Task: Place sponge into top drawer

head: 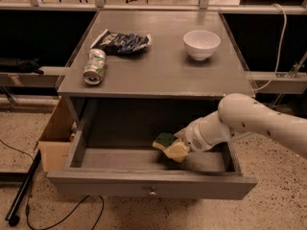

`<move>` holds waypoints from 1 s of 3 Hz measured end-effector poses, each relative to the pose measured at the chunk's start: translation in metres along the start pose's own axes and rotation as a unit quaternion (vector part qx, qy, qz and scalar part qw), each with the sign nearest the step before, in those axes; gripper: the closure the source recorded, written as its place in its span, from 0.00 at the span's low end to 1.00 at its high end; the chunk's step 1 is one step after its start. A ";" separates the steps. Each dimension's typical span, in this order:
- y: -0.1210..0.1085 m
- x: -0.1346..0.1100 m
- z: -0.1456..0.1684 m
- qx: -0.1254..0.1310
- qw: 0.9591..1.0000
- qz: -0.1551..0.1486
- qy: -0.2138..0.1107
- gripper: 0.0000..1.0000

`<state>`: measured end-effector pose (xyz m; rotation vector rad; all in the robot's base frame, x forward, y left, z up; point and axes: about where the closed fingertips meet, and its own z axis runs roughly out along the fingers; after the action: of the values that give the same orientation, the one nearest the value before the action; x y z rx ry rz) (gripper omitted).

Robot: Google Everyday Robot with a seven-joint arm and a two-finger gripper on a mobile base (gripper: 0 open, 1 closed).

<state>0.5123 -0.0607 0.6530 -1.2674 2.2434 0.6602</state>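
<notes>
The top drawer [148,187] is pulled open below the grey cabinet top, with a small round knob on its front panel. My white arm reaches in from the right. My gripper [178,144] is inside the drawer and holds the sponge [167,145], a yellow block with a dark green face, low over the drawer floor right of its middle. The fingers are mostly hidden behind the sponge and wrist.
On the cabinet top [158,66] lie a dark blue foil snack bag [120,41], a tipped can [94,66] and a white bowl [201,44]. A cardboard box [55,140] stands left of the cabinet. A black pole and cables lie on the floor at left.
</notes>
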 end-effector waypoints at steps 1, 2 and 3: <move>-0.007 -0.008 0.028 -0.025 1.000 -0.012 0.006 1.00; -0.007 -0.009 0.031 -0.027 1.000 -0.012 0.007 0.96; -0.007 -0.009 0.031 -0.027 1.000 -0.012 0.007 0.73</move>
<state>0.5280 -0.0395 0.6336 -1.3267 2.2311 0.7094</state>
